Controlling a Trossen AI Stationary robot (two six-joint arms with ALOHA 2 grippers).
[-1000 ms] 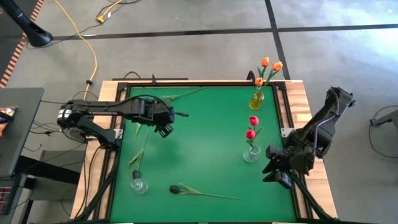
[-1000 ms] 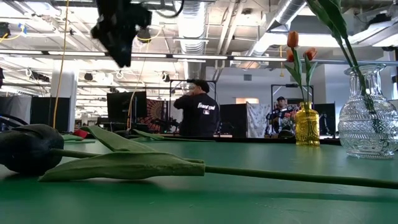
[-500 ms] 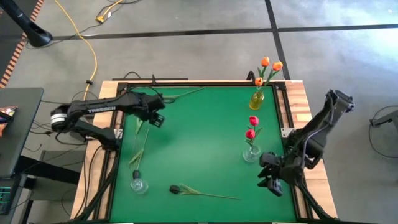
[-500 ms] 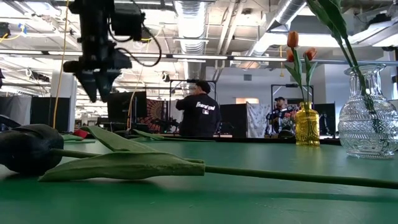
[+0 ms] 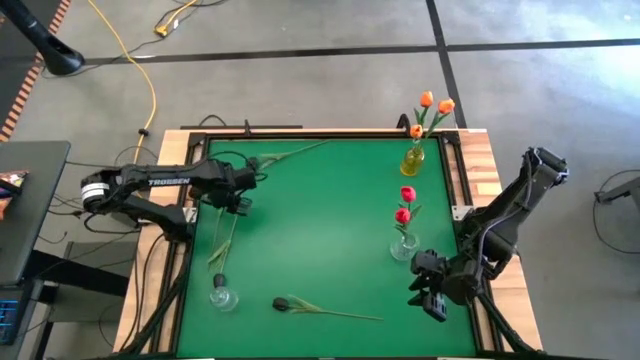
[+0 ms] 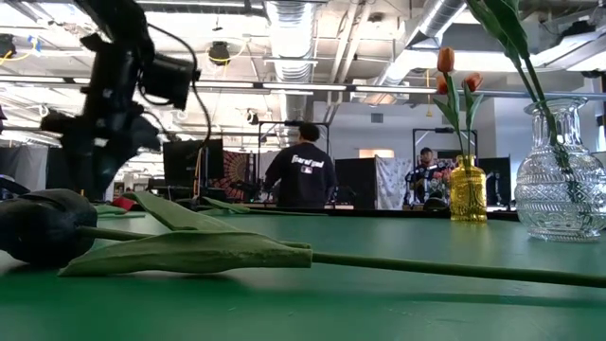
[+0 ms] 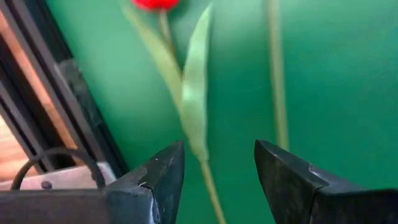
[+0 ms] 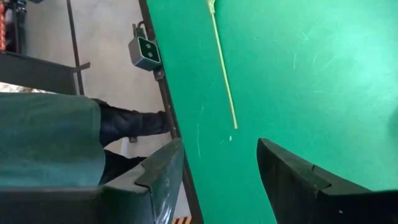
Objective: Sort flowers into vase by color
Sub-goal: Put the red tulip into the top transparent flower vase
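A dark tulip (image 5: 285, 303) lies on the green table near its near edge, stem (image 8: 222, 68) running right; it fills the low view's foreground (image 6: 43, 227). Another flower (image 5: 222, 240) lies along the left edge. My left gripper (image 5: 243, 200) hangs open over it; in the left wrist view (image 7: 217, 152) a red head (image 7: 155, 3), a leaf (image 7: 194, 99) and a second stem (image 7: 277, 74) lie ahead of the fingers. My right gripper (image 5: 425, 300) is open over the near right corner, beside the dark tulip's stem end (image 8: 221, 149).
A yellow vase (image 5: 413, 160) with orange tulips stands at the far right. A clear vase (image 5: 403, 245) with red tulips stands near the right edge. A round clear vase (image 5: 222, 295) stands at the near left. One stem (image 5: 290, 152) lies along the far edge. People stand in the room behind.
My left gripper has moved toward the table's left edge and come down, turning as it went, and now hangs over the flower by the left edge. My right gripper has moved toward the near edge and a little left, over the table's corner. The flowers have stayed put.
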